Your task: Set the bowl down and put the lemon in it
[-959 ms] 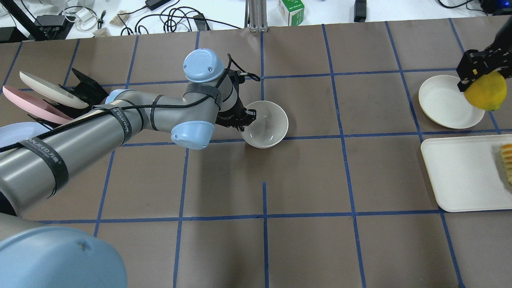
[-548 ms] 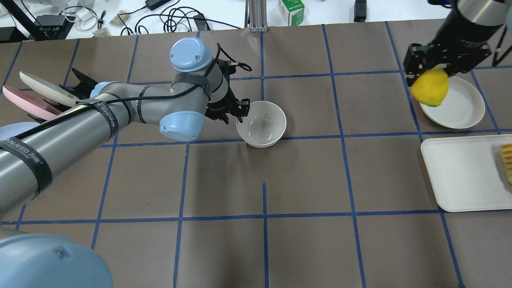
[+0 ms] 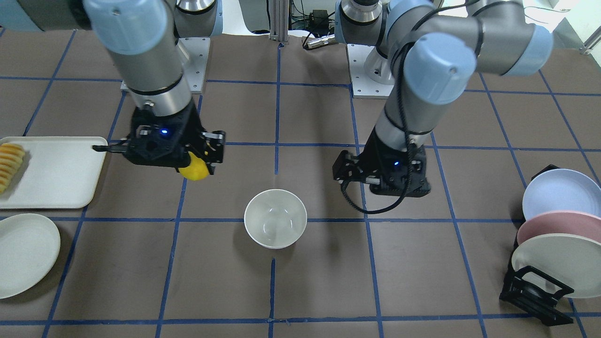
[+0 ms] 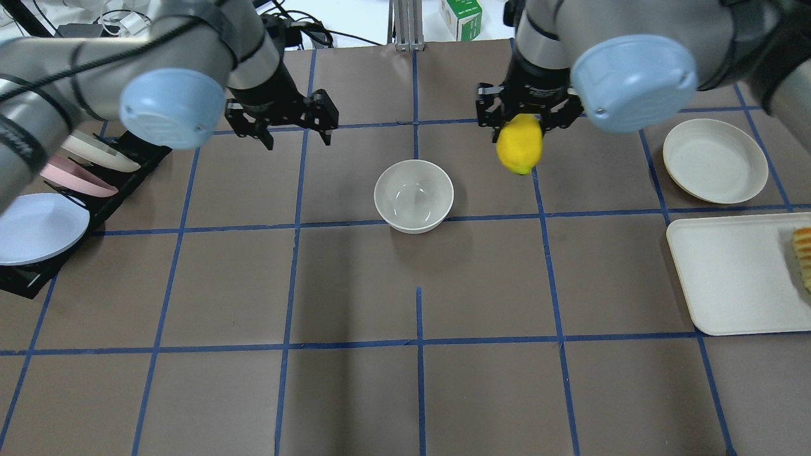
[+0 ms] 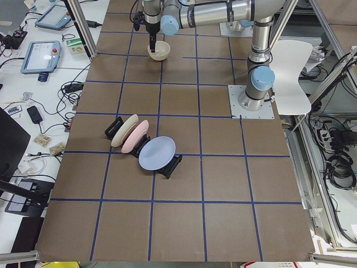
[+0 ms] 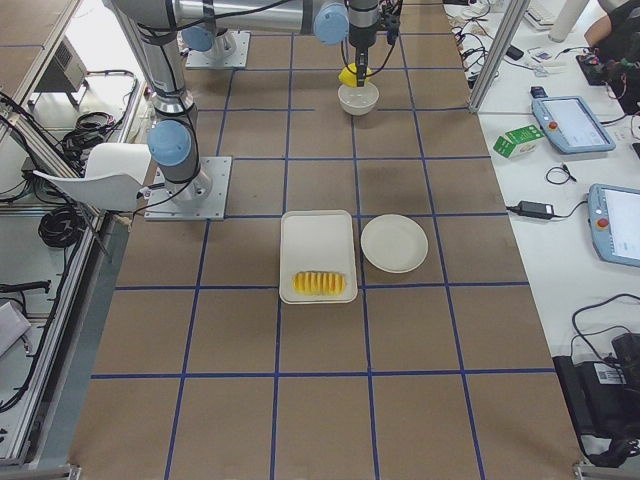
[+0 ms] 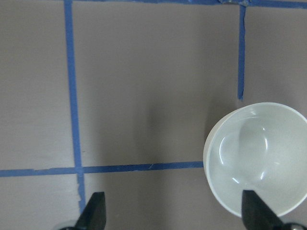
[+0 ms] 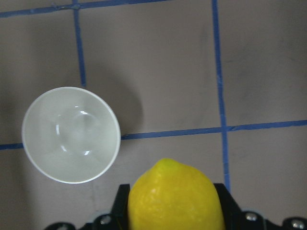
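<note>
The off-white bowl (image 4: 413, 195) stands upright and empty on the brown table near its middle; it also shows in the front view (image 3: 275, 218) and both wrist views (image 7: 259, 165) (image 8: 71, 134). My right gripper (image 4: 519, 134) is shut on the yellow lemon (image 4: 519, 145) and holds it in the air to the right of the bowl, clear of the rim (image 8: 175, 196). My left gripper (image 4: 296, 133) is open and empty, raised to the left of the bowl, apart from it.
A shallow cream plate (image 4: 715, 160) lies at the right, with a white tray (image 4: 728, 272) holding a ridged bread roll nearer me. A black rack with pastel plates (image 4: 57, 190) stands at the left edge. Cables and a green box (image 4: 461, 18) lie beyond the far edge.
My left gripper has let go of the bowl's rim and drawn up and away to the left. My right gripper has carried the lemon leftward from over the cream plate to near the bowl.
</note>
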